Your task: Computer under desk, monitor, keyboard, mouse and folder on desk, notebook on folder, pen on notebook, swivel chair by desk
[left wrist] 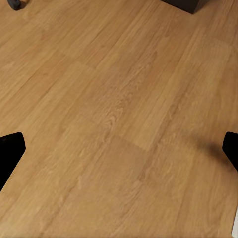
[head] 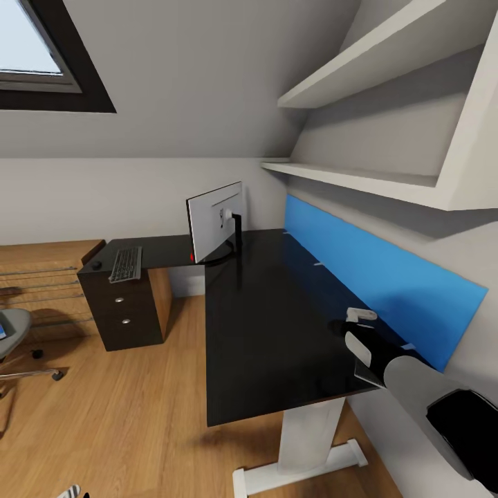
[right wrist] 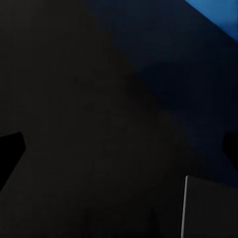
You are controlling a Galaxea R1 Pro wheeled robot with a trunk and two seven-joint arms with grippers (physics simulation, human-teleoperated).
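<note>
The white-backed monitor (head: 216, 225) stands at the far end of the black desk (head: 270, 332). On the lower black top to its left lie the grey keyboard (head: 126, 264) and, left of that, the small dark mouse (head: 95, 265). The swivel chair (head: 12, 328) is cut off by the left edge; a bit of blue on its seat is too small to identify. My right gripper (head: 354, 319) (right wrist: 119, 148) hovers open over the desk's near right part, beside a flat dark sheet with a pale edge (right wrist: 210, 208). My left gripper (left wrist: 119, 148) is open above bare wooden floor.
A blue panel (head: 373, 270) runs along the desk's wall side, under two white shelves (head: 353, 178). A dark drawer unit (head: 128, 311) carries the lower top, with a wooden dresser (head: 41, 277) beyond it. The desk's white leg (head: 311, 443) stands on wooden floor (head: 138, 415).
</note>
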